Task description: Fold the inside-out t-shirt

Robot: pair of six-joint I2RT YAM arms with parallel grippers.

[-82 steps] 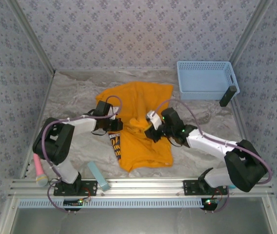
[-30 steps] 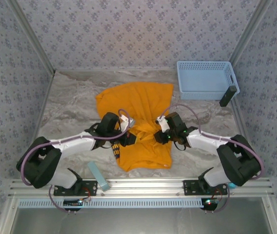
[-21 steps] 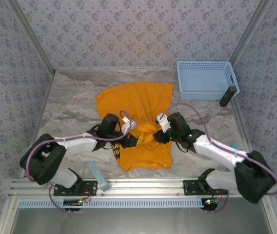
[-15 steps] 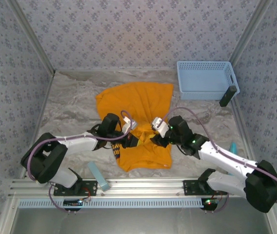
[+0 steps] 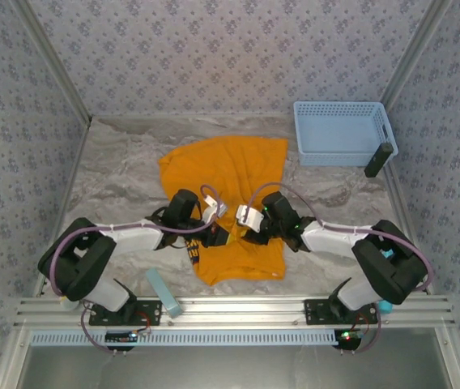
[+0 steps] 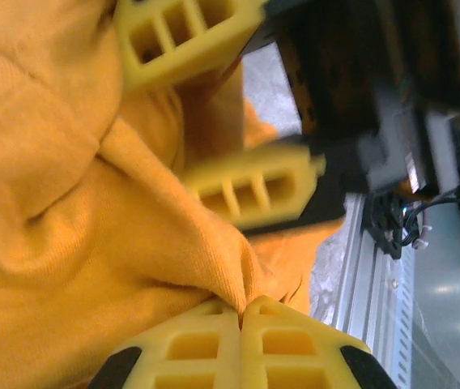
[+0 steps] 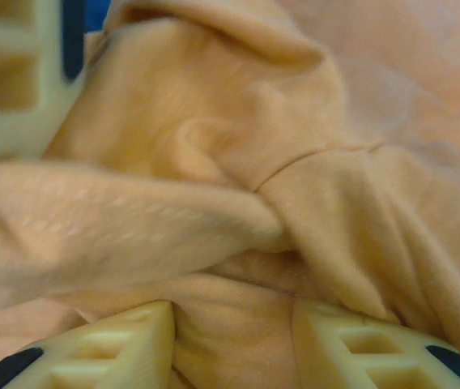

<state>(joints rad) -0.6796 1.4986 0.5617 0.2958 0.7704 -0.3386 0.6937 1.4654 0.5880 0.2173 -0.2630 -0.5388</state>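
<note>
The orange-yellow inside-out t-shirt (image 5: 230,174) lies crumpled in the middle of the table, with dark lettering (image 5: 194,253) showing at its near left. My left gripper (image 5: 219,236) is shut, pinching a raised fold of the shirt (image 6: 133,235) between its fingertips (image 6: 214,340). My right gripper (image 5: 246,236) sits close beside it on the shirt's middle. Its fingers (image 7: 108,352) stand partly apart, with a bunch of the cloth (image 7: 234,324) filling the gap between them. In the left wrist view the right gripper's fingers (image 6: 250,190) straddle a ridge of cloth.
A light blue basket (image 5: 343,131) stands at the back right, with a black object (image 5: 378,160) by its near right corner. A pale blue object (image 5: 163,292) lies near the front rail (image 5: 238,309). Patterned walls enclose three sides.
The right gripper has moved lower over the shirt, and its jaws have shifted slightly. The left gripper has moved to the right and a little higher.
</note>
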